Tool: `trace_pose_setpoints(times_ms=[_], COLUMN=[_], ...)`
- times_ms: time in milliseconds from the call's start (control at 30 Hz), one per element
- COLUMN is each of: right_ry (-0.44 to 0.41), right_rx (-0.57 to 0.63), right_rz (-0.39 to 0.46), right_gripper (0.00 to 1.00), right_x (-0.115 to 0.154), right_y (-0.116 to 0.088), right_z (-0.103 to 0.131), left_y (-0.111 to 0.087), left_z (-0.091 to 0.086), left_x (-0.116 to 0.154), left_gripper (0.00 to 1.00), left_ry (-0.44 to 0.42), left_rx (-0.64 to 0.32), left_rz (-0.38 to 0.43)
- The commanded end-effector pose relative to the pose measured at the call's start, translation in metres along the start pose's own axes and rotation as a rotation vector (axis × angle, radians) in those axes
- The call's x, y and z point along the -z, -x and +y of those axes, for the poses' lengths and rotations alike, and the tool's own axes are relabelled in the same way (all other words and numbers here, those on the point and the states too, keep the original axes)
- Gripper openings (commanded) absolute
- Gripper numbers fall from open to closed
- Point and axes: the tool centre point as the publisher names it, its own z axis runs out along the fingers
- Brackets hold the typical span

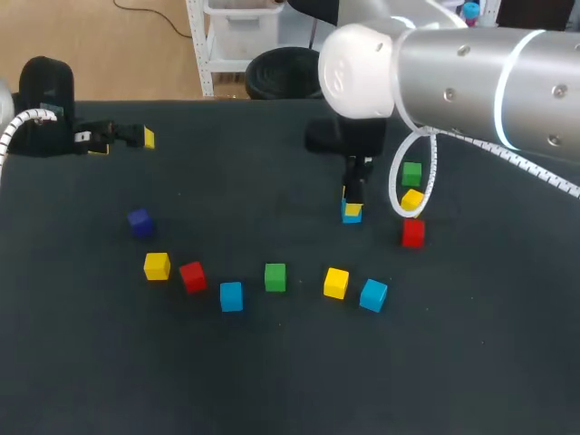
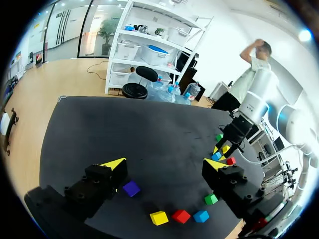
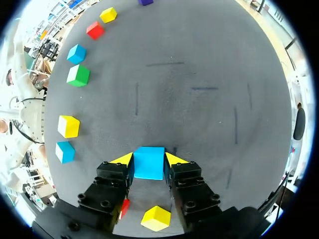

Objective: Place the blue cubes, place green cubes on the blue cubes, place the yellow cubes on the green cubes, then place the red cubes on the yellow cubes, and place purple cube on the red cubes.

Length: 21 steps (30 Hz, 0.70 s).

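My right gripper (image 1: pixel 352 207) is shut on a blue cube (image 3: pixel 149 162), held between its yellow tips low over the table's middle right. Just beside it lie a green cube (image 1: pixel 411 173), a yellow cube (image 1: pixel 412 199) and a red cube (image 1: pixel 413 233). Nearer the front, a curved row holds a purple cube (image 1: pixel 140 221), a yellow cube (image 1: pixel 157 265), a red cube (image 1: pixel 192 275), a blue cube (image 1: pixel 231 296), a green cube (image 1: pixel 275 277), another yellow cube (image 1: pixel 336 283) and another blue cube (image 1: pixel 373 294). My left gripper (image 1: pixel 118 138) hangs open and empty at the far left.
The dark table (image 1: pixel 272 381) has bare room in front of the row and at the back left. In the left wrist view the purple cube (image 2: pixel 131 188) lies below the open left gripper (image 2: pixel 164 164).
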Motion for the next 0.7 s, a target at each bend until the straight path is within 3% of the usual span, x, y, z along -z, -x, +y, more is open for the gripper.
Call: trace_pose_setpoints(times_ms=[33,200,233,300,333,367,567,700], right_ry=[0.003,0.009,0.010,0.010,0.014,0.021,0.024,-0.012], right_rx=[-0.006,-0.018,-0.017,-0.018,-0.021,-0.027,-0.044,-0.070], right_rz=[-0.004,-0.007,-0.007,-0.007,-0.008,-0.011,-0.021,-0.037], right_gripper=[0.00,0.00,0.04,0.43,0.78,1.00,1.00,1.00], right_x=[-0.001,-0.001,-0.001,-0.001,-0.001,-0.001,0.002,0.021], right_y=[-0.001,-0.001,-0.001,-0.001,-0.001,-0.001,-0.001,-0.002], right_z=[-0.001,-0.002,-0.001,-0.001,0.000,0.000,-0.001,-0.001], left_y=[-0.001,-0.001,-0.001,-0.001,-0.001,-0.001,-0.001,-0.001], left_z=[0.001,0.001,0.001,0.001,0.001,0.001,0.001,0.001], left_x=[0.000,0.000,0.000,0.000,0.000,0.000,0.000,0.000], left_gripper=[1.00,1.00,1.00,1.00,1.00,1.00,1.00,1.00], left_ry=[-0.007,-0.007,-0.007,-0.007,-0.007,-0.007,-0.007,-0.007], left_rx=[-0.001,-0.001,-0.001,-0.001,-0.001,-0.001,-0.001,-0.001], left_rz=[-0.006,-0.006,-0.006,-0.006,-0.006,-0.006,-0.006,-0.006])
